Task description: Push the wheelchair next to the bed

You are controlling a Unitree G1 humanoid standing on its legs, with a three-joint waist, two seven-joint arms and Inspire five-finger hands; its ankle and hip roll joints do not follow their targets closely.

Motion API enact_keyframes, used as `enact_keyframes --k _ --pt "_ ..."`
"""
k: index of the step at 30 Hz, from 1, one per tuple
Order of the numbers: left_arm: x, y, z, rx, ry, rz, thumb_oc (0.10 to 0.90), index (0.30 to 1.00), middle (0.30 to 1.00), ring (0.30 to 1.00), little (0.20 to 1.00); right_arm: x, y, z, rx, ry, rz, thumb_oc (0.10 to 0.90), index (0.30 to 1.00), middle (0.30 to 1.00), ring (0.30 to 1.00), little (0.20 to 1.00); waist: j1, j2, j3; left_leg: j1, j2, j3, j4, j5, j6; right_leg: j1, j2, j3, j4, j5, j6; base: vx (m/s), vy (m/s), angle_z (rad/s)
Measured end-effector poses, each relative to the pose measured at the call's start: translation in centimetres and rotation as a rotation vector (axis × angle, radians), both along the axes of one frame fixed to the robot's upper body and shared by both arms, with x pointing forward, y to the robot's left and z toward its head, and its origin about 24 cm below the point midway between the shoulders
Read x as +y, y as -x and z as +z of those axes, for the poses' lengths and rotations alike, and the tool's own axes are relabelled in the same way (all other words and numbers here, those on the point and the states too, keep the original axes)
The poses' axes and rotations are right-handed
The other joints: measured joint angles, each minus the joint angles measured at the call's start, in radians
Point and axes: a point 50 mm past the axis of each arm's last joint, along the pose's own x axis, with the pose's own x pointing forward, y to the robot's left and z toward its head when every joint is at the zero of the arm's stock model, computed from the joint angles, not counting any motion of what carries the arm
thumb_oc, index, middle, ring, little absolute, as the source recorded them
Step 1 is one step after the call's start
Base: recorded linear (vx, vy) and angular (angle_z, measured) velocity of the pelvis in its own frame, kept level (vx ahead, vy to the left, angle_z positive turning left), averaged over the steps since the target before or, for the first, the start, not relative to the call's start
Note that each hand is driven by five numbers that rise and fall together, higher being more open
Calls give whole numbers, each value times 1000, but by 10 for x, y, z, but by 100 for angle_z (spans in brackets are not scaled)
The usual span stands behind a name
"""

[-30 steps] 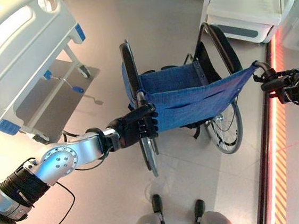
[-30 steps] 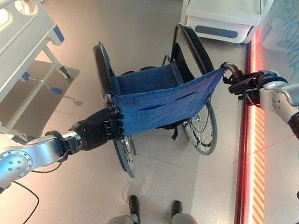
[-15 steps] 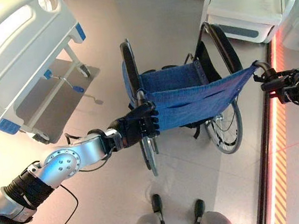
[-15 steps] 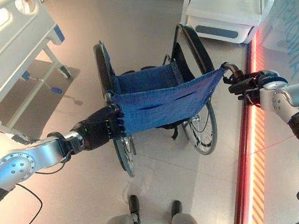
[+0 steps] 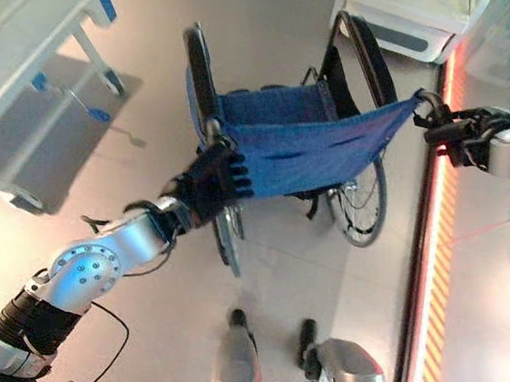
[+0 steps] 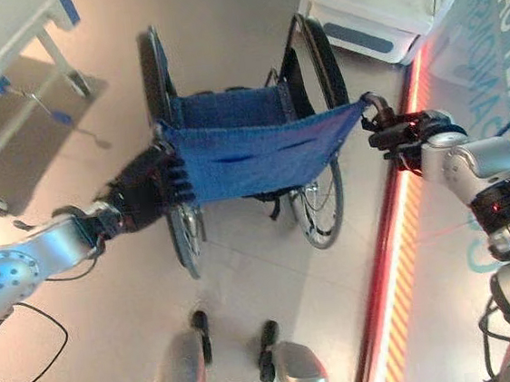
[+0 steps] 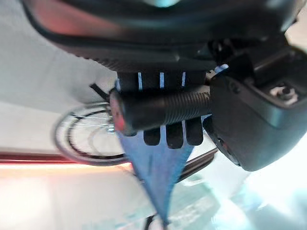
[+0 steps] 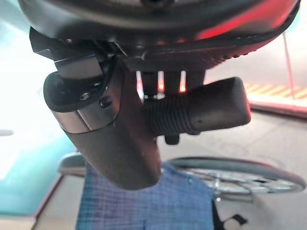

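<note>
Left eye view: wheelchair [image 5: 296,146] ahead, between both arms. Left hand [image 5: 210,179] curled round its left push handle [image 7: 158,111], right hand [image 5: 457,130] round the right handle [image 8: 201,111]. Bed [image 5: 4,62] far left.

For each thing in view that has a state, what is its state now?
Wheelchair: upright on the floor, seat empty, apart from the bed.
Left hand: curled round the left push handle.
Right hand: curled round the right push handle.
Bed: rail up.
</note>
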Motion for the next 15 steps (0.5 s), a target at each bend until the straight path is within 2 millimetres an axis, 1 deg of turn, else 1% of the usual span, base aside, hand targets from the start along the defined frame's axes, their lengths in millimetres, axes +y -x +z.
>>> enact_keyframes --k 1,2,3,4,5,6,7,8,9,10,11,12,13,14,15 --pt "1 0 2 5 14 9 400 300 300 300 300 1 1 4 -12 8 8 400 300 300 300 300 4 14 9 -6 -12 9 -74 -2 -9 0 13 22 3 -9 -5 550 175 -33" --pt "0 1 3 6 29 5 400 300 300 300 300 0 2 10 -30 17 13 400 300 300 300 300 10 35 22 -8 -27 22 -164 2 -15 1 28 43 10 -8 -15 477 150 -35" --pt "-1 1 4 7 33 1 400 300 300 300 300 0 2 13 -40 18 16 400 300 300 300 300 19 49 28 -9 -33 26 -210 10 -28 3 38 58 14 -9 -17 502 152 -60" --pt "-2 2 2 13 50 0 400 300 300 300 300 1 2 17 -55 12 23 400 300 300 300 300 36 70 30 -9 -41 18 -290 26 -52 3 53 96 15 -10 -19 509 164 -88" --pt "-1 6 -2 26 74 3 400 300 300 300 300 4 2 19 -69 15 35 400 300 300 300 300 49 87 34 -8 -42 2 -350 31 -58 10 56 124 14 -10 -19 583 195 -94" --pt "0 9 -6 38 81 1 400 300 300 300 300 4 2 19 -72 20 41 400 300 300 300 300 55 101 32 -12 -41 -5 -375 30 -58 22 56 136 7 -11 -18 558 203 -87" --pt "0 13 -12 60 86 -1 400 300 300 300 300 6 2 20 -74 42 59 400 300 300 300 300 59 118 32 -9 -41 -31 -394 30 -58 43 56 161 0 -20 -23 536 234 -73" --pt "0 18 -19 90 87 -7 400 300 300 300 300 6 5 18 -66 50 71 400 300 300 300 300 58 139 28 4 -33 -45 -384 30 -58 68 50 183 -9 -29 -16 390 183 -71" --pt "-2 22 -23 108 87 -15 400 300 300 300 300 4 6 18 -61 54 80 400 300 300 300 300 58 156 24 19 -29 -49 -377 26 -54 83 46 191 -8 -40 1 521 267 -66" --pt "-3 28 -31 145 87 -28 400 300 300 300 300 2 9 17 -44 69 87 400 300 300 300 300 54 189 11 51 -19 -42 -382 28 -27 100 46 190 16 -70 51 435 214 -46" --pt "-5 30 -33 153 98 -40 400 300 300 300 300 -2 12 18 -42 79 81 400 300 300 300 300 57 185 11 54 -43 -25 -358 30 -24 96 16 197 68 -109 53 690 354 -32" --pt "-7 30 -34 153 111 -46 400 300 300 300 300 -5 13 19 -40 85 74 400 300 300 300 300 57 181 10 57 -68 -16 -344 31 -24 65 5 171 202 -159 52 498 261 -16" --pt "-7 29 -33 150 117 -44 400 300 300 300 300 -5 12 20 -42 85 72 400 300 300 300 300 60 177 9 58 -81 -14 -337 31 -24 54 13 159 251 -180 47 509 288 -9" --pt "-7 26 -32 146 122 -39 400 300 300 300 300 -5 12 20 -42 82 68 400 300 300 300 300 64 158 -1 40 -108 6 -302 28 -20 62 17 134 272 -227 20 333 200 -11" --pt "-7 23 -32 144 126 -36 400 300 300 300 300 -5 12 21 -43 85 68 400 300 300 300 300 72 145 -6 27 -124 24 -272 28 -19 76 6 117 256 -275 13 484 291 -3"
